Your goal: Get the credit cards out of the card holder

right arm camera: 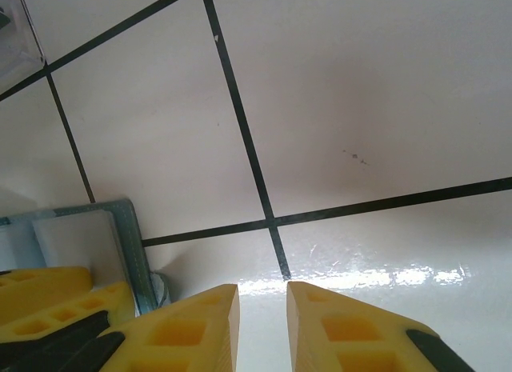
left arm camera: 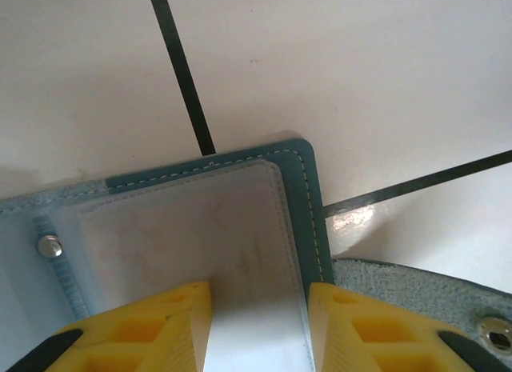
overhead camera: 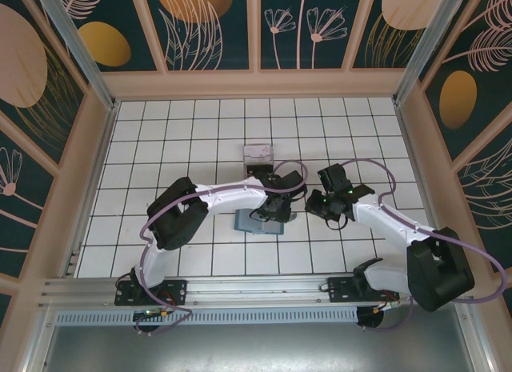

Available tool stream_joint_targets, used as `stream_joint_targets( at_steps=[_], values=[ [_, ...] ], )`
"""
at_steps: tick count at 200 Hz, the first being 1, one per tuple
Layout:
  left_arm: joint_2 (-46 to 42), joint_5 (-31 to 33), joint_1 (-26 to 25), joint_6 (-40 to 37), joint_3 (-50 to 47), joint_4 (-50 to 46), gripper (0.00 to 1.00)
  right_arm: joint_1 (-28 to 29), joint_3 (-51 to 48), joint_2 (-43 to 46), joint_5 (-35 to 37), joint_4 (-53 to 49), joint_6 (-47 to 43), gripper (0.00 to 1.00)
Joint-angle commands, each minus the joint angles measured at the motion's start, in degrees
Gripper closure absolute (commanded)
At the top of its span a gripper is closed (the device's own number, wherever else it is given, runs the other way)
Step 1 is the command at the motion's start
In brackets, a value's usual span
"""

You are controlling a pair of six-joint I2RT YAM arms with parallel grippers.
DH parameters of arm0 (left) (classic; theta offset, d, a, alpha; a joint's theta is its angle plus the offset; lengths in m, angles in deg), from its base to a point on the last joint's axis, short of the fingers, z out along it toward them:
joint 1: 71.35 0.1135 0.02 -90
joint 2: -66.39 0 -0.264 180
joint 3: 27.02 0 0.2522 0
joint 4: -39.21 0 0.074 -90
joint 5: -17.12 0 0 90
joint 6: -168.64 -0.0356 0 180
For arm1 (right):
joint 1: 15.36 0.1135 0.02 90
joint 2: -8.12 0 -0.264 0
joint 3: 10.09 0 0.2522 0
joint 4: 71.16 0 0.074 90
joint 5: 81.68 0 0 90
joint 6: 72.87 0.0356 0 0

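Note:
The teal-blue card holder point(overhead camera: 254, 222) lies open on the tiles in the middle. Up close, its stitched teal border point(left arm camera: 308, 204) frames a clear window pocket with a pale whitish card point(left arm camera: 200, 236) behind it. My left gripper point(left arm camera: 260, 288) is open, its yellow fingers point(left arm camera: 172, 316) down on the pocket, one at each side. No dark card is visible. My right gripper point(right arm camera: 262, 288) hovers over bare tile just right of the holder point(right arm camera: 132, 244), its jaws slightly apart with nothing between them. From above, the left gripper point(overhead camera: 276, 206) and right gripper point(overhead camera: 314, 206) are close together.
A clear plastic box point(overhead camera: 258, 156) stands one tile behind the holder. Its corner point(right arm camera: 16, 36) shows at the right wrist view's top left. The holder's grey suede flap point(left arm camera: 416, 288) has a metal snap point(left arm camera: 496, 328). Wood-framed painted panels border the tiled floor point(overhead camera: 176, 132) on three sides.

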Motion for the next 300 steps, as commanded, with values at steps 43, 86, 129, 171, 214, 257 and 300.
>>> stream_joint_targets(
  at_steps=[43,86,129,171,214,257,300],
  values=[
    [1.7,2.3,-0.1,1.0,0.0,-2.7,0.74,-0.6,0.3,1.5,-0.4,-1.8,-1.0,0.76],
    [0.8,3.2,-0.1,0.9,-1.0,-2.6,0.84,-0.6,1.0,2.2,-0.5,-2.4,-0.8,0.76],
    [-0.7,4.1,-0.1,1.0,1.0,-4.9,0.71,-0.6,1.3,3.1,-0.8,-2.8,-0.5,0.76],
    [-1.2,3.9,-0.3,1.4,1.5,-5.9,0.64,-0.6,1.5,3.1,-1.0,-2.9,-0.7,0.76],
    [1.4,2.5,-0.3,1.2,1.2,-5.5,0.61,-0.6,1.9,2.4,-1.3,-2.9,-1.4,0.76],
    [2.5,2.0,-0.2,0.9,0.7,-5.4,0.57,-0.6,2.0,2.0,-1.5,-2.8,-1.6,0.76],
    [3.3,2.0,-0.3,0.9,-0.3,-4.8,0.58,-0.6,1.8,2.1,-1.4,-3.0,-1.6,0.76]
  ],
)
